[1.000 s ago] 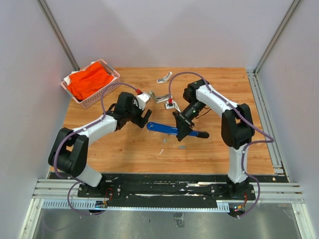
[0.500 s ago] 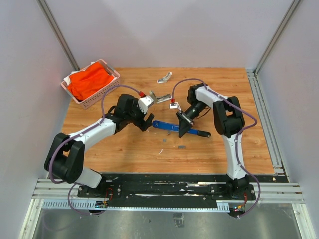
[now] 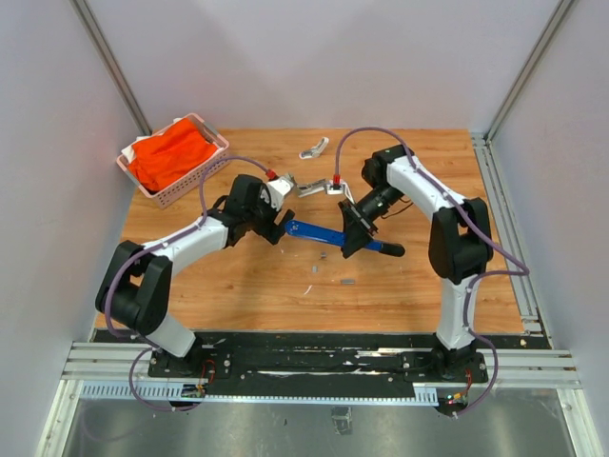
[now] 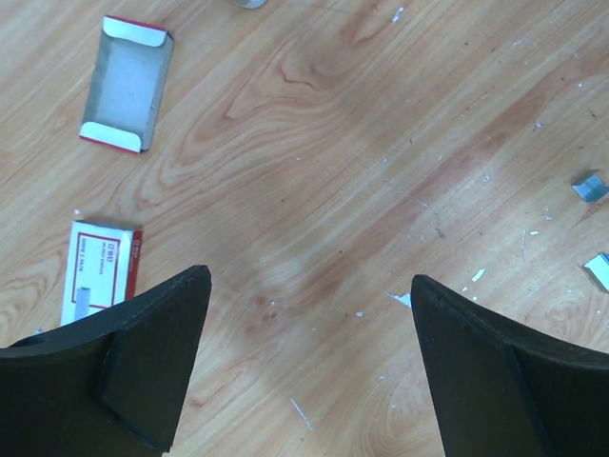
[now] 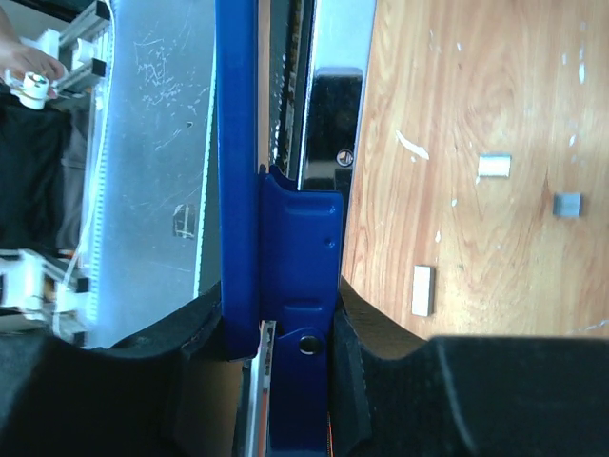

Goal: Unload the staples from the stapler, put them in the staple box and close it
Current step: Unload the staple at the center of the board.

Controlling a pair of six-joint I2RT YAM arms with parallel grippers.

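Blue slim stapler with black end [image 3: 316,232], pinched by right pincer [image 3: 349,241], has shifted toward the spread left pincer [image 3: 283,227], likely for two-handed opening.

1 stapler [image 3: 315,231] — 1 basket [image 3: 191,182].

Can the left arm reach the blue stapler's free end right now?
Probably yes: the open left end effector sits right beside the stapler, nothing between them; the right end effector grips it farther along.
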